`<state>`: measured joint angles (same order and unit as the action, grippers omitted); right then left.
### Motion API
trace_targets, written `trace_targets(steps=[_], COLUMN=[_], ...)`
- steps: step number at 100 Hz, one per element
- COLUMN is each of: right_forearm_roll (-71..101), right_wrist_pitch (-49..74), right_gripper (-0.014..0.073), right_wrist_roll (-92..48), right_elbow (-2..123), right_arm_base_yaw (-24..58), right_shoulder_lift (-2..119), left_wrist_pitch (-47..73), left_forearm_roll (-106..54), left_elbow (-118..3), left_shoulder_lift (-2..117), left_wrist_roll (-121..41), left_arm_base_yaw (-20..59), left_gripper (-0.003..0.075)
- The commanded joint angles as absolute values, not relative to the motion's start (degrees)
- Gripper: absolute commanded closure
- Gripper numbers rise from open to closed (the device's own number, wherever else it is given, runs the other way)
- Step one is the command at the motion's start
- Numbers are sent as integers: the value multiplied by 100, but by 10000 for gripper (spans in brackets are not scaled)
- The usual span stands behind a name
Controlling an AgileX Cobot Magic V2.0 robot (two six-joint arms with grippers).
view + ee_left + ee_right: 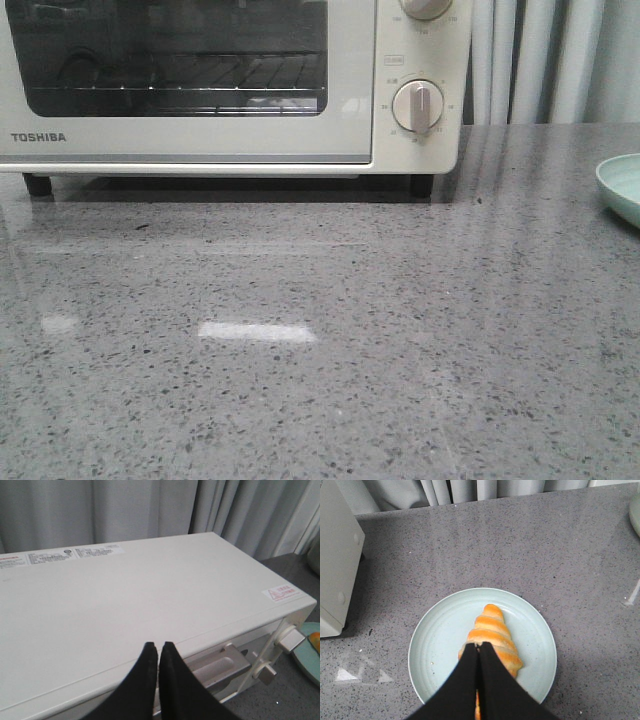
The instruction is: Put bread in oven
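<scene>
The bread (493,625), an orange roll with cream stripes, lies on a pale green plate (436,636). My right gripper (478,646) is shut and empty, above the bread's middle. The fingers hide the bread's near end. The cream-white TOSHIBA oven (350,80) stands at the back left with its glass door closed. My left gripper (158,645) is shut and empty, over the front edge of the oven's top (125,595), just above the door handle (220,664). A sliver of the bread (315,642) shows beside the oven. Neither gripper shows in the front view.
The plate's rim (620,186) shows at the right edge of the grey speckled counter (320,340). The oven's knob (418,107) is on its right panel. The oven's side (335,555) stands apart from the plate. Grey curtains (150,510) hang behind.
</scene>
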<state>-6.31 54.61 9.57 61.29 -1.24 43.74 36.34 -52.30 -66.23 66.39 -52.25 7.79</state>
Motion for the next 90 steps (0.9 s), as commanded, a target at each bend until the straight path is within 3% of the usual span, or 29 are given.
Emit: trace_targets(steps=[1,28,90], right_forearm_roll=[-667,-657,-657], right_wrist_pitch=[5118,5118,5153], right_gripper=[662,662,662], right_wrist_roll=[886,886,886], right_elbow=[6333,6333,6333], right_arm_base_yaw=[-129,-129,-129], right_shoulder_lift=[4400,4400,4400], left_wrist_pitch=[3450,2992,3742], left_forearm_roll=[-5499,-5485,-5178], left_elbow=[-6832,-6832,-6305], left_shoulder_lift=[6701,7138,7325], left_wrist_roll=[-5348,-5337,-4872], left_arm_base_yaw=[966,1354,1354], left_gripper=[741,742,742])
